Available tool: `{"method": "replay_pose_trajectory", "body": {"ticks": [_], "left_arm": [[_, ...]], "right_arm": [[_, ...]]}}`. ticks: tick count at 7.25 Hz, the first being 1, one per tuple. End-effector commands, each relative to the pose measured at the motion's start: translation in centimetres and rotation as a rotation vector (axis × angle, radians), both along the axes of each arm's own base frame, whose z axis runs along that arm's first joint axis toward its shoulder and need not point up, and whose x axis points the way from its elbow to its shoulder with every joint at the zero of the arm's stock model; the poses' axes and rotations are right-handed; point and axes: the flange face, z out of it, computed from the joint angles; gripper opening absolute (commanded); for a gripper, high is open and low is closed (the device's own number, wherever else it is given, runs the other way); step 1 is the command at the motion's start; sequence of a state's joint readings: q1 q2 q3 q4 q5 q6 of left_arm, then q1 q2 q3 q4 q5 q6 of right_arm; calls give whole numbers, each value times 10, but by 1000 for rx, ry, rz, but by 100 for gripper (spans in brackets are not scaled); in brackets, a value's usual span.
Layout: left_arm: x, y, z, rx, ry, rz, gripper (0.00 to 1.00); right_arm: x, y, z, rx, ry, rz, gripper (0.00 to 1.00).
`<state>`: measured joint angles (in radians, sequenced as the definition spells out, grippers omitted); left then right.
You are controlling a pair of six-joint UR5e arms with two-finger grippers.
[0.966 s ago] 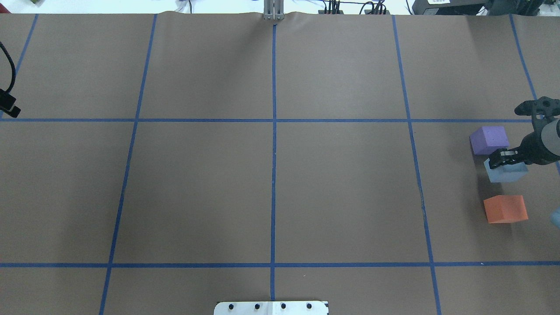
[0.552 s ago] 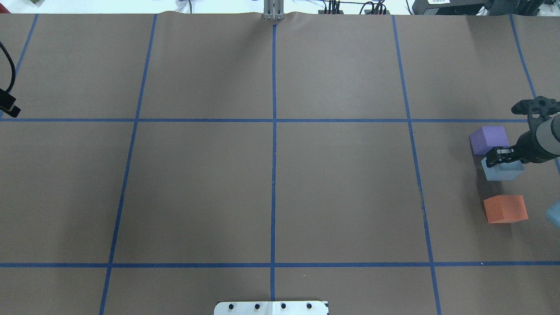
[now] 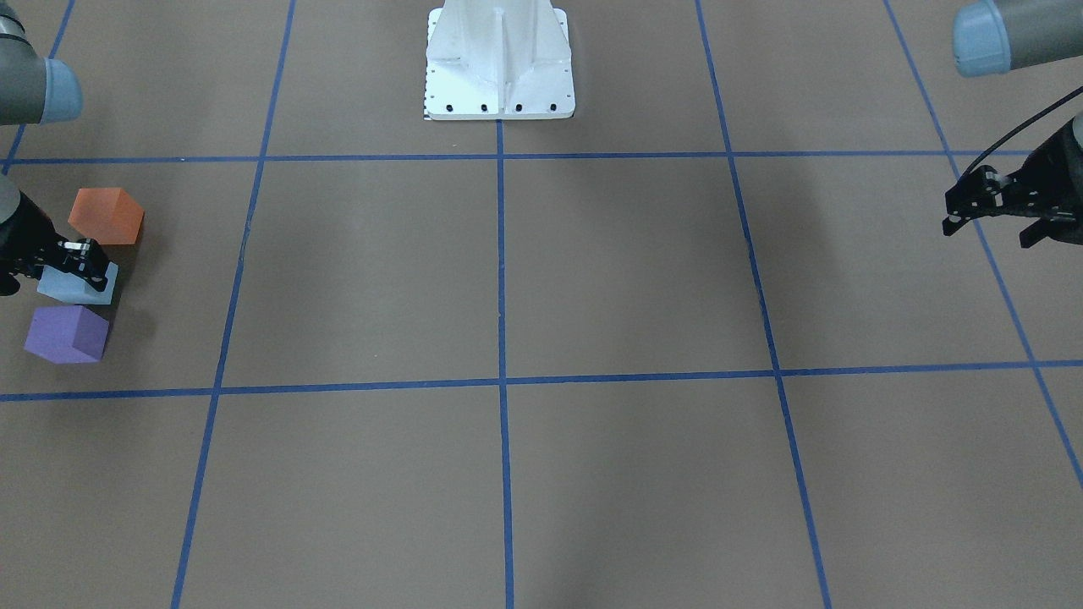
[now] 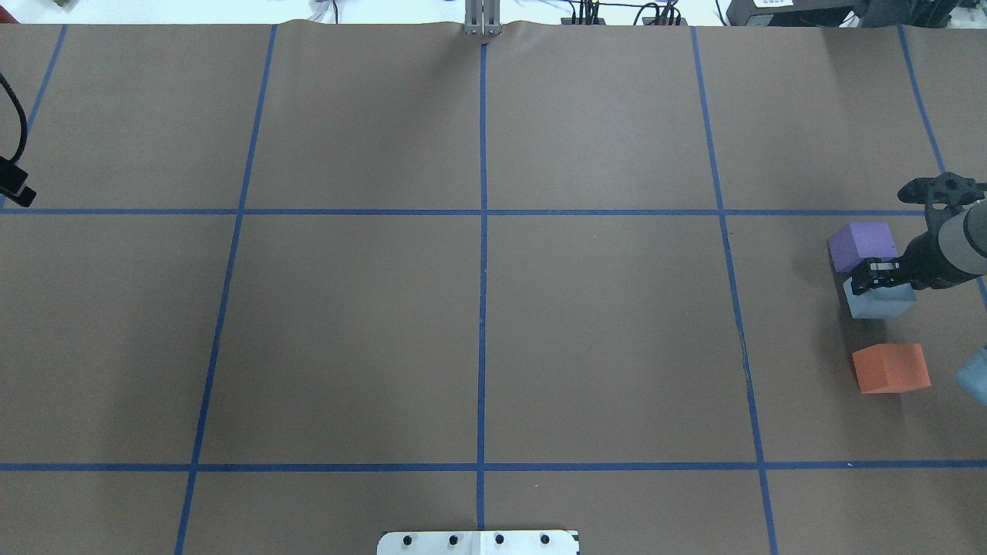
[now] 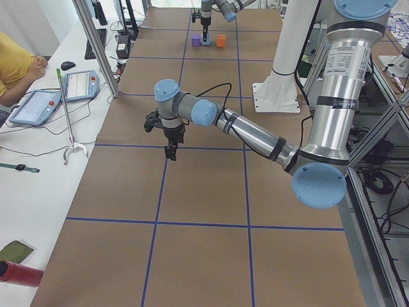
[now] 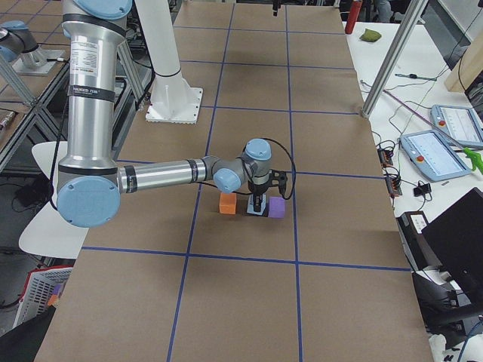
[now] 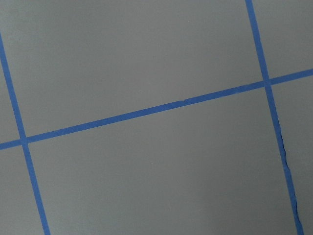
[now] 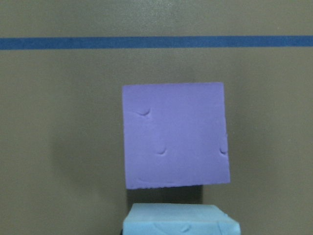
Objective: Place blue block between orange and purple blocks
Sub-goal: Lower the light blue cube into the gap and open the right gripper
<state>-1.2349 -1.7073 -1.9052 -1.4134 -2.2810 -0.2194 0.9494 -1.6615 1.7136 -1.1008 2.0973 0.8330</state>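
At the right edge of the overhead view, the blue block (image 4: 879, 303) sits in line between the purple block (image 4: 862, 245) and the orange block (image 4: 890, 368). It is very close to the purple one, with a wider gap to the orange one. My right gripper (image 4: 879, 279) is shut on the blue block from above, low over the table. The right wrist view shows the purple block (image 8: 175, 134) ahead and the blue block's top (image 8: 181, 221) at the bottom edge. My left gripper (image 3: 988, 233) is open and empty, far from the blocks.
The table is brown paper with a grid of blue tape lines (image 4: 483, 212). The robot's white base plate (image 3: 499, 63) stands at the middle of the near edge. The three blocks lie close to the table's right side.
My right gripper has shifted a little to the left in the overhead view, carrying the blue block with it, slightly nearer the purple block. The left arm has not moved.
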Motion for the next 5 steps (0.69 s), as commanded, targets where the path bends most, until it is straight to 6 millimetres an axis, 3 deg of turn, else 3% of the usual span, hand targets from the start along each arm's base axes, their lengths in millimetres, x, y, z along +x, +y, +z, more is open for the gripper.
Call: {"method": "replay_pose_trajectory", "body": {"ticks": [1, 2, 3, 5], "left_arm": [[1, 0, 0, -1, 0, 2, 100], [1, 0, -1, 1, 0, 2, 100], [1, 0, -1, 0, 2, 2, 100], [0, 0, -2, 2, 2, 0, 100]], "right_arm": [[-6, 3, 1, -1, -5, -7, 0], [-7, 4, 2, -2, -2, -9, 6], [-8, 4, 1, 0, -4, -11, 99], [-8, 6, -1, 26, -20, -23, 100]]}}
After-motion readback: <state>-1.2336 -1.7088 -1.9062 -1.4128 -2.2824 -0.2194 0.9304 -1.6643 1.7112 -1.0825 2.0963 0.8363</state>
